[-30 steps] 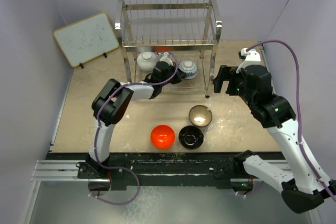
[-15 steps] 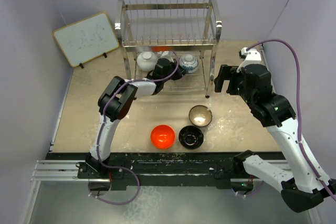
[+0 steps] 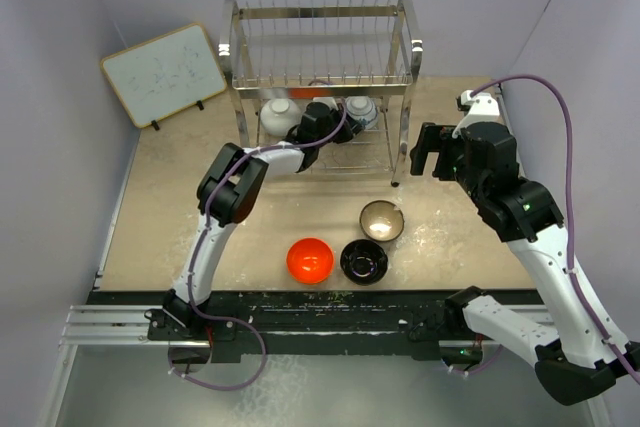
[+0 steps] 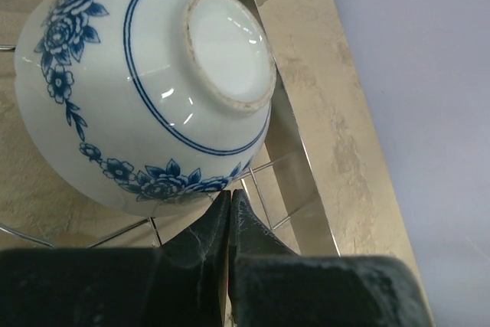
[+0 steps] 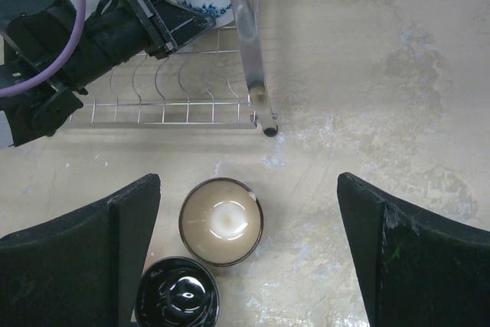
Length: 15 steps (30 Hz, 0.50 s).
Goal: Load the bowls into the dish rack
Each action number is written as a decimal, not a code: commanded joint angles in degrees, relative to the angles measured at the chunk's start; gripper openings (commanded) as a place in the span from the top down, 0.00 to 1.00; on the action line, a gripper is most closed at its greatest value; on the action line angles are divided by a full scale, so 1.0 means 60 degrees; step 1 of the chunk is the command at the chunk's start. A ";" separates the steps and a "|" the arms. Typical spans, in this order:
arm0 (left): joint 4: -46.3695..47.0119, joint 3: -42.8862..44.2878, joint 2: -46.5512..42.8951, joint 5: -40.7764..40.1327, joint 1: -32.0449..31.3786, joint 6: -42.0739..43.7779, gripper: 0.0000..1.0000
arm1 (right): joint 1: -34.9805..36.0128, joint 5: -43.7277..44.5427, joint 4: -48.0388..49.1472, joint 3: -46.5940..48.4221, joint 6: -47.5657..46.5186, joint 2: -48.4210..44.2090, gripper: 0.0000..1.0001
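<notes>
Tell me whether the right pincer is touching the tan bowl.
Apart. In the top view the right pincer hangs beside the dish rack, with bare table showing between it and the tan bowl.

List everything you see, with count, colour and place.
dish rack: one, shiny steel, far middle of table
white bowl: one, white, rack's lower shelf, left
blue-and-white bowl: one, upside down, lower shelf, right
tan bowl: one, brown, pale inside, table before rack
black bowl: one, glossy, near edge of table
orange-red bowl: one, table, left of black bowl
board: one, white, wood-framed, far left
table: one, beige
left gripper: shut, beside the blue-and-white bowl
right gripper: open, raised right of the rack
</notes>
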 commanded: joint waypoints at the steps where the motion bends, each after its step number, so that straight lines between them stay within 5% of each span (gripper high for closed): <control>1: 0.0243 0.0490 0.0180 0.0202 0.0065 0.0296 0.97 | -0.0056 0.0218 -0.0059 0.0304 -0.0146 -0.0155 0.01; 15: 0.1218 -0.1897 -0.1491 -0.0952 0.0181 0.0527 1.00 | -0.0101 -0.0060 0.0224 0.0048 -0.0075 -0.0057 0.01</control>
